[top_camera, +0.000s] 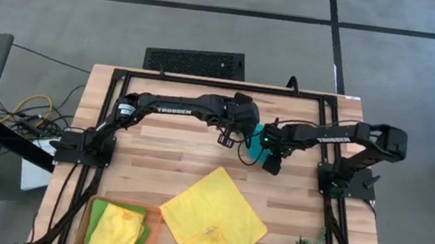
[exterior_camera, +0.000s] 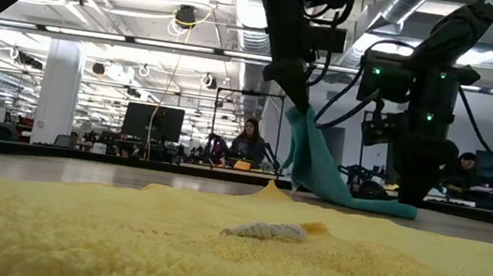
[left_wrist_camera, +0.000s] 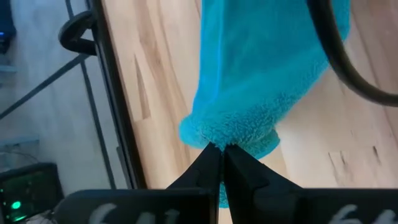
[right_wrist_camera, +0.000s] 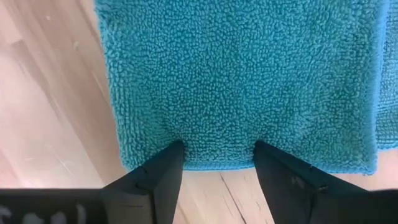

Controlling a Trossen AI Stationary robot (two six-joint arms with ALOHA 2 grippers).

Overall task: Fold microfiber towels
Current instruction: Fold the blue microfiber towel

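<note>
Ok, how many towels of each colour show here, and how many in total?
Yellow towels: 2, one spread flat, one on the orange tray
Green towel: 1, under the yellow one on the tray
Teal towel: 1, pinched by the left gripper
Total: 4

Teal towel (exterior_camera: 318,166) hanging from left gripper (exterior_camera: 291,95)

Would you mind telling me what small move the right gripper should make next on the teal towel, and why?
Probably close the right gripper on the teal towel. Its fingers stand open over the towel's edge on the table, while the left gripper is shut on another part, holding it lifted. Both need a hold to fold it.
</note>
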